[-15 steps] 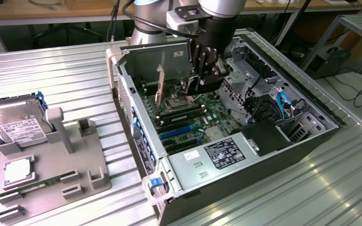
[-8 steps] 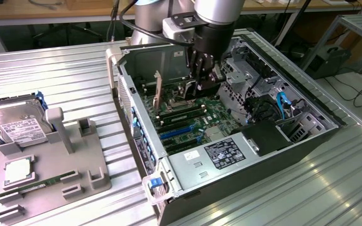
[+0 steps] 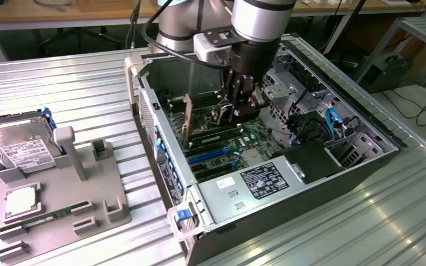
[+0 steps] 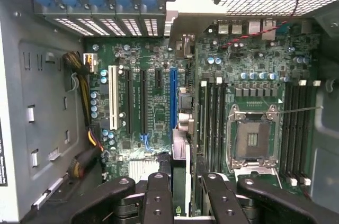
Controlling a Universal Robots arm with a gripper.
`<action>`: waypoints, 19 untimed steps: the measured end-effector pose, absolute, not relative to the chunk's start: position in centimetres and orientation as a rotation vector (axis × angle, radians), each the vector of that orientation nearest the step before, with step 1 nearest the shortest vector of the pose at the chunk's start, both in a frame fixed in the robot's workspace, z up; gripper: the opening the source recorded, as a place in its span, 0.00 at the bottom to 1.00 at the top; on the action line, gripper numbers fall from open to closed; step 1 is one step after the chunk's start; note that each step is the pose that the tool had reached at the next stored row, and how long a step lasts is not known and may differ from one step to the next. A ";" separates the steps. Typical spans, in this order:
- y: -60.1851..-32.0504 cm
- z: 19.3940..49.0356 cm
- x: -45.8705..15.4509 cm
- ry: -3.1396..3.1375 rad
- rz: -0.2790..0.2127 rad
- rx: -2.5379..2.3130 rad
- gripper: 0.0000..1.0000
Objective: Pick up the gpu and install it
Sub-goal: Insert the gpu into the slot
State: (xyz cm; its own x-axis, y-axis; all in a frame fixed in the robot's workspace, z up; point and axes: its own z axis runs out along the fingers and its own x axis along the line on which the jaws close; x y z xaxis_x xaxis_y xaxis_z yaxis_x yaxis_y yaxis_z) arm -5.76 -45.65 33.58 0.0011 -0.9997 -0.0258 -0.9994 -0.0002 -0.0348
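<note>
The gpu is a thin dark card with a pale bracket strip at its end toward the case's rear wall. It stands on edge inside the open computer case, just above the motherboard. My gripper reaches down into the case and is shut on the card's top edge. In the wrist view the gpu appears edge-on between my black fingers, with the gripper over the long blue slot. I cannot tell whether the card touches the slot.
Black expansion slots lie beside the blue one, RAM slots and the CPU socket on the other side. The power supply and drive cage crowd the case. A grey fixture holds a hard drive and RAM stick.
</note>
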 end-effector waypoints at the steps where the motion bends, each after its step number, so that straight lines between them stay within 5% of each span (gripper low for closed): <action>1: -45.7 33.4 -5.8 2.190 -0.010 -2.192 0.27; 19: -46.2 30.0 -6.7 2.190 -0.010 -2.192 0.27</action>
State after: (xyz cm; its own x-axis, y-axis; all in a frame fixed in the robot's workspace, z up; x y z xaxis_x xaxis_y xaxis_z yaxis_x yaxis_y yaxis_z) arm -6.66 -46.15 30.02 0.0015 -0.9997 -0.0257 -0.9994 -0.0006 -0.0347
